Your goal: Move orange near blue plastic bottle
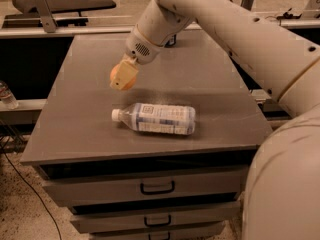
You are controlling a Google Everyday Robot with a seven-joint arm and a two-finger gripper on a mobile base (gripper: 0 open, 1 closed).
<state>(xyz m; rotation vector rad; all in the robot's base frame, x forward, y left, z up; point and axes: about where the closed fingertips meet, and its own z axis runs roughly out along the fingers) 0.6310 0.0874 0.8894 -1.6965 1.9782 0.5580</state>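
A grey table (75,134) stands in the middle of the room, with drawers (100,191) stacked under its top, each with a dark handle. A thick, cream-coloured robot arm (235,29) reaches in from the near right and bends down over the far left part of the tabletop. At its end, the gripper (123,78) has its two fingers closed around the orange (115,74), which shows as a small round orange shape behind a pale finger (125,73). The orange is held over the tabletop, just beyond the blue plastic bottle (160,119) and not touching it. The bottle lies on its side toward the near edge of the table, with its white cap pointing left and its white-and-blue label facing up. The orange sits above and a little behind the bottle's cap end.
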